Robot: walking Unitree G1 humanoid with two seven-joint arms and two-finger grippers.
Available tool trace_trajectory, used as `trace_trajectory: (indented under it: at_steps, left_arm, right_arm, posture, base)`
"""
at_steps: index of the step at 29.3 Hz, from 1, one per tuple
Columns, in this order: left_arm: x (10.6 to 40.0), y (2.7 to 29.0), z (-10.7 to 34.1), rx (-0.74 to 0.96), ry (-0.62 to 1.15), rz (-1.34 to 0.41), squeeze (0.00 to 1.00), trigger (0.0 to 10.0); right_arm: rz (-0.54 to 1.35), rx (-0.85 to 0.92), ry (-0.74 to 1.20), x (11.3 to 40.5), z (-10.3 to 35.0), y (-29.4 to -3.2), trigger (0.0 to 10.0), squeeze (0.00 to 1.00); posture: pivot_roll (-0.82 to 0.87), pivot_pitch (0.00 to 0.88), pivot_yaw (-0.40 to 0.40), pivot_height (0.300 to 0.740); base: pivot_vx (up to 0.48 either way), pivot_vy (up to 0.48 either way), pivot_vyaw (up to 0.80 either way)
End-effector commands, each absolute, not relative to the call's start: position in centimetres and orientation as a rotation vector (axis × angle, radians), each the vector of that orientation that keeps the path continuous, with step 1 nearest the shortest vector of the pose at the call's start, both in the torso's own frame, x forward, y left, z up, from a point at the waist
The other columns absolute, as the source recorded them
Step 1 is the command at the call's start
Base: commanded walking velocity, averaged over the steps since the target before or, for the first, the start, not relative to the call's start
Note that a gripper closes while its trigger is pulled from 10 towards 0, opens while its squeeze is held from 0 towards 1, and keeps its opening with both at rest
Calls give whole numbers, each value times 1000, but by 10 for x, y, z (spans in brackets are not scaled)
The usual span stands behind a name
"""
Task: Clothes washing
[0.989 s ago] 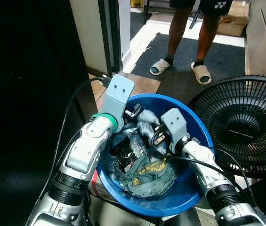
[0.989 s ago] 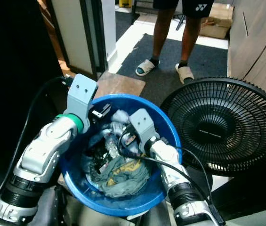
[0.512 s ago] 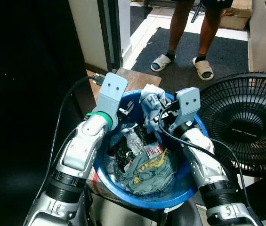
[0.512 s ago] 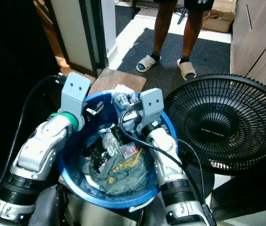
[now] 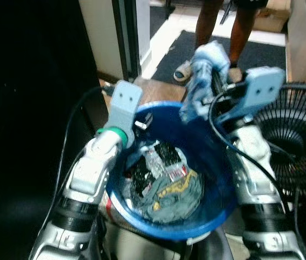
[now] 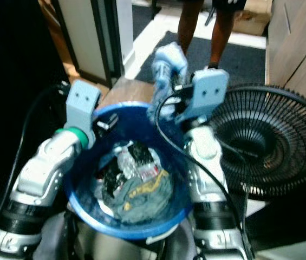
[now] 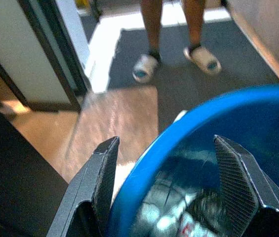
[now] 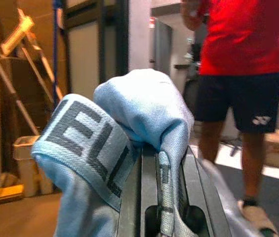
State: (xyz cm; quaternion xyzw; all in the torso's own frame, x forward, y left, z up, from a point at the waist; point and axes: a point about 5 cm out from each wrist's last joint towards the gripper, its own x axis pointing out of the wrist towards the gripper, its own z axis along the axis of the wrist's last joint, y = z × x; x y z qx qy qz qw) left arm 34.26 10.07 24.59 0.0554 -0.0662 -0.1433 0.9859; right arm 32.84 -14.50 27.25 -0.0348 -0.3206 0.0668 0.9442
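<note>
Our right gripper (image 5: 213,81) pinches a light blue garment (image 5: 202,81) clear above the blue basin's (image 5: 217,179) far rim. Our left gripper (image 7: 171,192) hangs spread over that rim's far-left side. More clothes (image 5: 163,184) lie inside the basin; a black fan (image 5: 299,146) stands beside it.

I see a soft, pale blue knit garment (image 8: 129,128) with a woven lettered band pinched in my right claw (image 8: 161,163). The basin (image 5: 217,211) looks like glossy blue plastic. My left claw (image 7: 171,190) has matt black, finely textured fingers (image 7: 235,182). The floor (image 7: 114,118) beyond looks like smooth brown wood, beside a dull dark mat (image 7: 188,94).
</note>
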Motion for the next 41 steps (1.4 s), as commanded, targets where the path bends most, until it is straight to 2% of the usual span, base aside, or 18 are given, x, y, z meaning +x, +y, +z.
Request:
trace_trajectory:
  at_steps: [1, 5, 12, 15, 24, 29, 41]
  left_arm:
    - [341, 116, 268, 81, -232, -256, 0, 10000]
    - [338, 133, 298, 69, -352, -242, 0, 10000]
    - [337, 132, 314, 26, -392, -256, 0, 10000]
    - [338, 130, 317, -21, -397, -263, 0, 10000]
    - [338, 127, 304, -19, -364, -261, 0, 10000]
    - [338, 123, 291, -20, -319, -267, 0, 10000]
    - [339, 120, 282, -15, -290, -275, 0, 10000]
  right_arm:
    - [165, -88, -596, 322, 256, -144, 10000, 0]
    - [202, -87, -538, 312, 239, -143, 10000, 0]
    - [186, -43, -595, 307, 263, -137, 10000, 0]
    - [195, -38, -573, 308, 255, -126, 10000, 0]
    - [176, -25, -470, 314, 231, -120, 10000, 0]
    - [95, -3, -441, 319, 224, -126, 10000, 0]
    - [54, -14, -442, 322, 223, -130, 10000, 0]
  posture:
    - [82, 138, 92, 400]
    - [84, 133, 92, 400]
    - [74, 106, 84, 400]
    - [77, 90, 75, 400]
    - [80, 64, 66, 400]
    - [84, 46, 65, 420]
    - [82, 31, 69, 455]
  base:
    - [0, 0, 0]
    - [0, 0, 0]
    - [0, 0, 0]
    - [0, 0, 0]
    - [0, 0, 0]
    - [0, 0, 0]
    - [0, 0, 0]
